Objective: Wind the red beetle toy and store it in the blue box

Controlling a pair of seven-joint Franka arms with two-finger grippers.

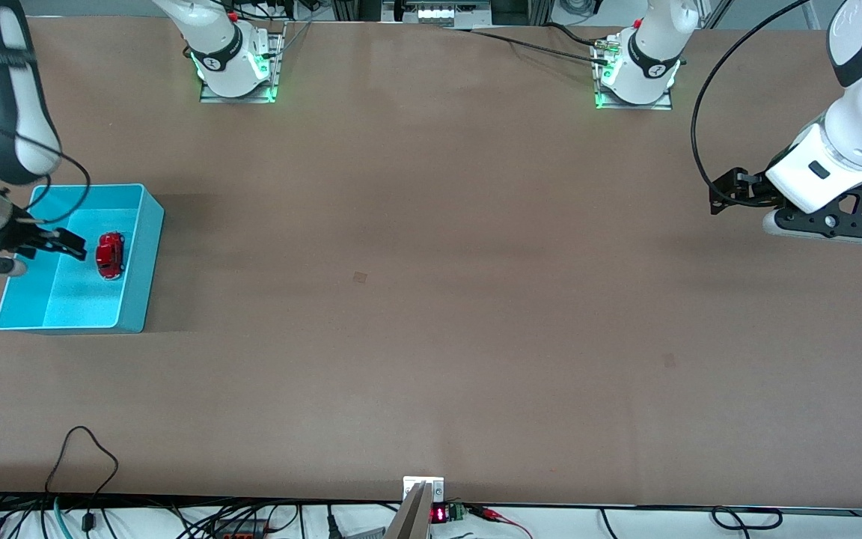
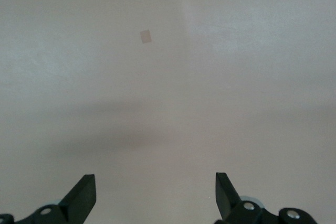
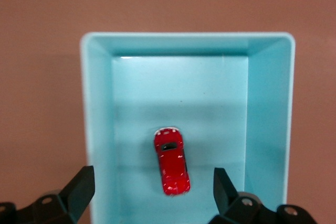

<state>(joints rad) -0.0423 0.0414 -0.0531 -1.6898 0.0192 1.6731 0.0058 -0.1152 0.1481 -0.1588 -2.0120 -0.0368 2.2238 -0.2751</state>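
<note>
The red beetle toy (image 1: 110, 254) lies on the floor of the blue box (image 1: 143, 254) at the right arm's end of the table. In the right wrist view the toy (image 3: 171, 160) rests free on the box's turquoise floor, inside the box's walls (image 3: 268, 114). My right gripper (image 1: 64, 245) is open and empty, above the box beside the toy; its fingertips (image 3: 79, 187) stand wide apart, clear of the toy. My left gripper (image 1: 730, 196) is open and empty, above bare table at the left arm's end; its fingertips (image 2: 84, 192) show only tabletop between them.
The brown table (image 1: 431, 299) stretches between the two arms. Both arm bases (image 1: 236, 67) stand along the edge farthest from the front camera. Cables (image 1: 79, 464) lie at the table's edge nearest the front camera. A small square mark (image 2: 146, 36) is on the tabletop.
</note>
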